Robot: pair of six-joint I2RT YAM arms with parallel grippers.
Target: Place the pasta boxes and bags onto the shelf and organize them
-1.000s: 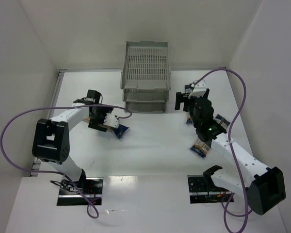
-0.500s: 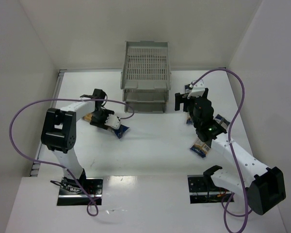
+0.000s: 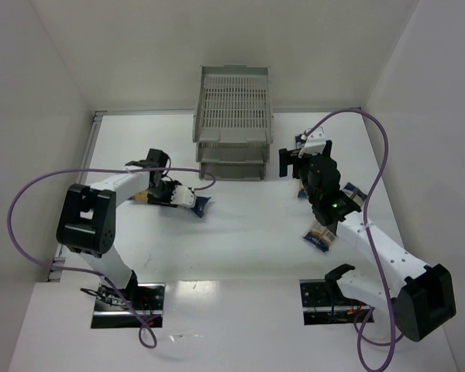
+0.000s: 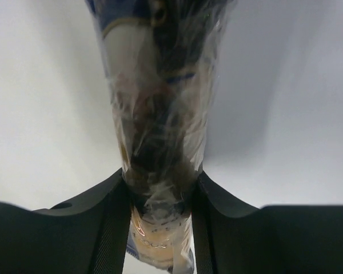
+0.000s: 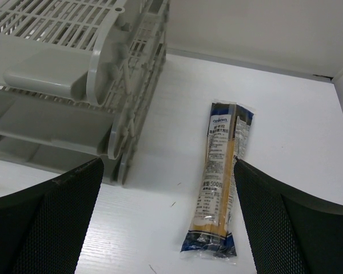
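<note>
My left gripper (image 3: pixel 167 192) is shut on a clear pasta packet (image 3: pixel 199 204) left of the shelf; its dark blue end sticks out to the right. In the left wrist view the packet (image 4: pixel 160 85) is pinched between both fingers (image 4: pixel 115 222). The grey three-tier shelf (image 3: pixel 232 116) stands at the back middle, its corner (image 5: pixel 103 85) near in the right wrist view. My right gripper (image 3: pixel 302 159) hangs open beside the shelf's right side, over a second packet (image 5: pixel 222 182) that lies flat on the table. A third packet (image 3: pixel 319 235) lies partly under the right arm.
White walls close in the table on the left, back and right. The purple cables (image 3: pixel 31 201) loop over both arms. The two arm bases (image 3: pixel 128 304) sit at the near edge.
My left gripper has closed on the packet and its wrist has turned. The packet's blue end has shifted slightly right. The right arm has stayed still.
</note>
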